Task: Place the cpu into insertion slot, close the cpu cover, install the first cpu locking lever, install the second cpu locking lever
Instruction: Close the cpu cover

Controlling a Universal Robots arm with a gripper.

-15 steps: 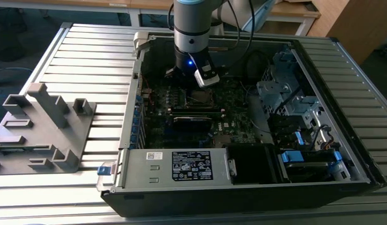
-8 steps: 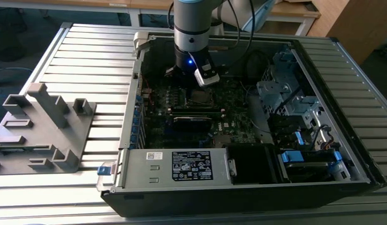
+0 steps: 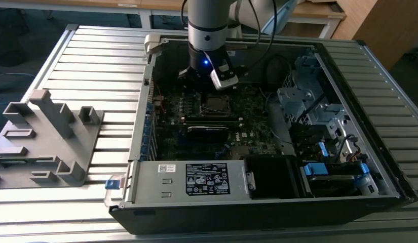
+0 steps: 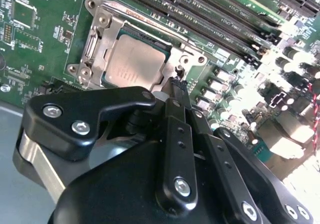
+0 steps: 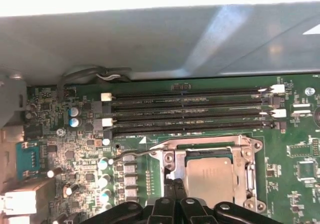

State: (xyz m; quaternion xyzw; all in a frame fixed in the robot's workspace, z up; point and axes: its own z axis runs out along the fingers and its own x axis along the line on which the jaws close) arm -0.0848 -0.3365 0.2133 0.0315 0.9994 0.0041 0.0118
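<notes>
A slatted metal table (image 3: 93,61) holds an open computer case (image 3: 263,221). The cpu (image 4: 134,60) sits socketed, framed by the cpu cover (image 4: 97,44). The gripper (image 4: 177,85), jaws closed, hovers beside it; pressing here probably wants slow, straight force.

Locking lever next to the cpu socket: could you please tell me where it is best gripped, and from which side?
Probably at its hooked free end, coming from above. In the first wrist view the locking lever is a thin wire rod whose end juts out past the cpu cover, clear of the socket frame.
</notes>
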